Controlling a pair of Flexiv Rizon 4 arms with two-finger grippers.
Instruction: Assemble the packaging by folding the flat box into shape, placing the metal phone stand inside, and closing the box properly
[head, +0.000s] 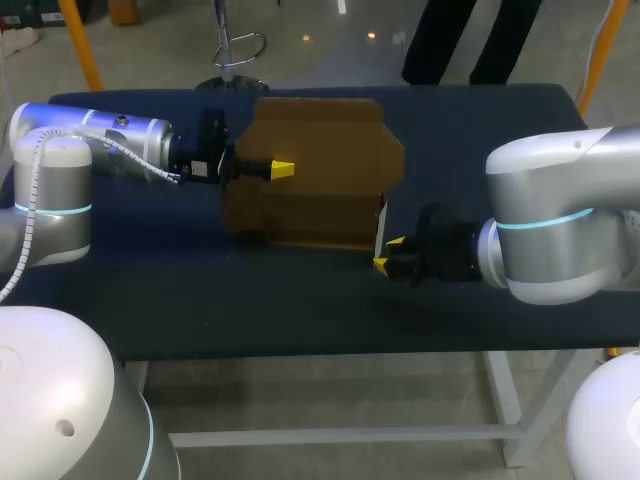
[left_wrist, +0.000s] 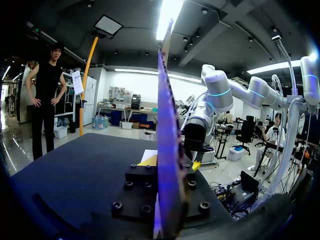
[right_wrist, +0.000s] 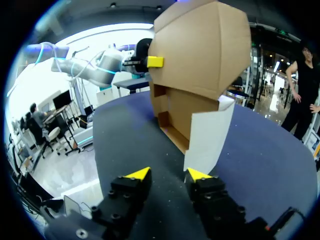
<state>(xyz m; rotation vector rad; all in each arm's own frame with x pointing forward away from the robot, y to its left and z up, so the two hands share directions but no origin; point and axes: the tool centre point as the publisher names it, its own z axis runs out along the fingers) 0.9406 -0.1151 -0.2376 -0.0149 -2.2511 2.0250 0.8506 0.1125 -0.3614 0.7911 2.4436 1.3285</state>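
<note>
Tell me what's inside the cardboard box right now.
Through the open end facing the right claw, the cardboard box shows only bare brown inner walls, with nothing resting there. The deeper interior is hidden by its own panels.

Silver-white rounded housings are seen on the left arm (head: 60, 170), at the table's (head: 300, 310) left edge. A cyan light ring is noted on one joint. A white ribbed cable is run along the outside, with thin wires at the black wrist block. The right arm (head: 560, 230), at the table's right edge, is built of the same glossy shells, with one cyan ring and a black wrist section. The left gripper (head: 280, 169) is black with a yellow tip. On the right gripper (right_wrist: 169, 175), two black finger blocks are studded with round socket screws and capped by wedge-shaped yellow tips. White domed housings are logged in front of the table's near edge. One is marked by a small round hole and a cyan band.
</note>
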